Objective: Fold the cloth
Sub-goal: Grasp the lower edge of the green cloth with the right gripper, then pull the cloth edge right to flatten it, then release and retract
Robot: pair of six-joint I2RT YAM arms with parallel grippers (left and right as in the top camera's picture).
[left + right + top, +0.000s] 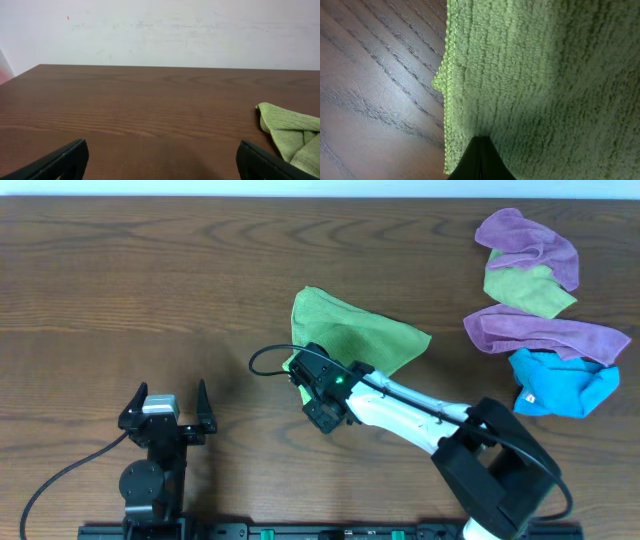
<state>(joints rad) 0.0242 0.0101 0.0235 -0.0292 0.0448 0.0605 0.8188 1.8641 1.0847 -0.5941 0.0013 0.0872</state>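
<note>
We pinch the cloth (352,332) near the middle of the bench (150,280).
Our right gripper (480,150) is clamped shut on the bunched cloth's near edge; our left gripper (170,392) hangs wide open, empty, by the near-left edge.

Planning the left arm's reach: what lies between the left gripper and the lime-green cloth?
From the left gripper: bare table, then the right arm's black cable loop beside the cloth, seen overhead.
</note>
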